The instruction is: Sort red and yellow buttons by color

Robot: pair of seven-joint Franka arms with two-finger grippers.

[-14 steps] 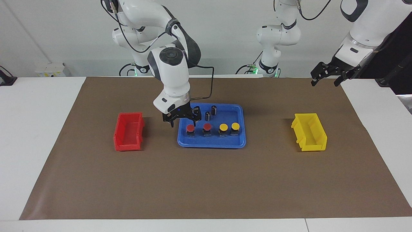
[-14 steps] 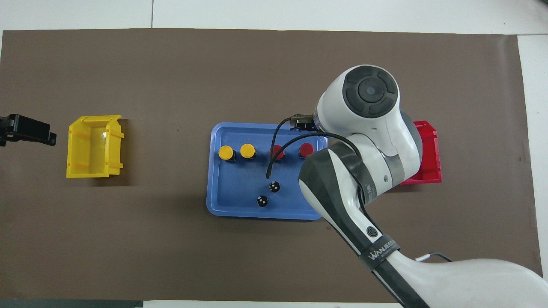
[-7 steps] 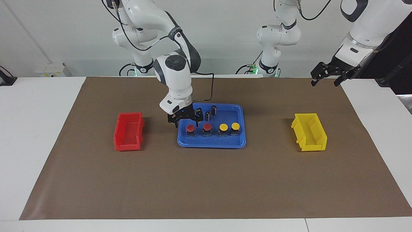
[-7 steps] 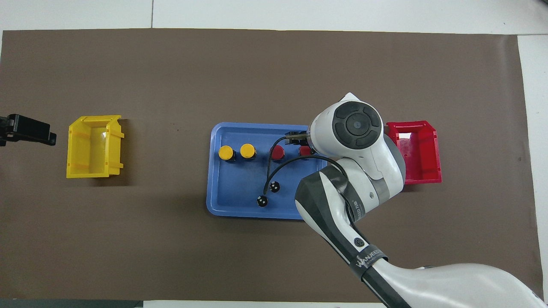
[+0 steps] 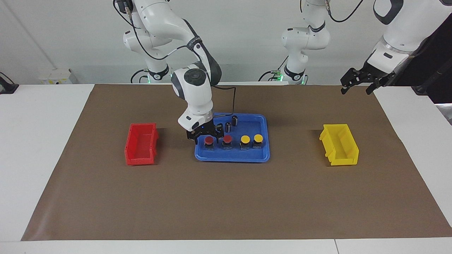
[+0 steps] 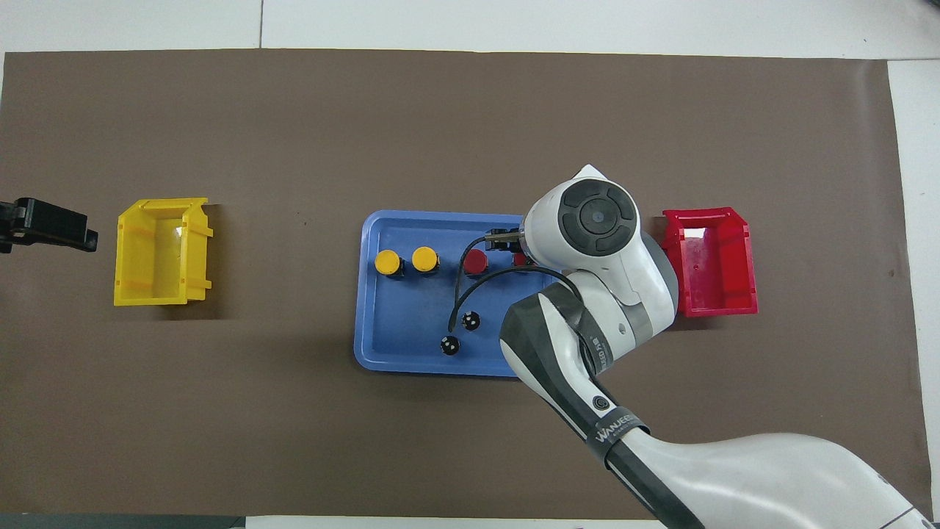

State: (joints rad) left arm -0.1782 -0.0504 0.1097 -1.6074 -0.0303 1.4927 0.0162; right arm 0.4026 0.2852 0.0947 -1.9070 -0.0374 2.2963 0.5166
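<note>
In the overhead view, the right arm's wrist covers the right gripper partly and hides nearly all of the end red button, leaving only a red sliver. Contact between fingers and that button cannot be determined. The left gripper is cut off by the overhead view's edge.

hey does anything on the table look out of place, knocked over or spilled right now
Nothing stands out. All four buttons stand upright in a row in the blue tray, beside two black cylinders. The right gripper is over the end red button.
</note>
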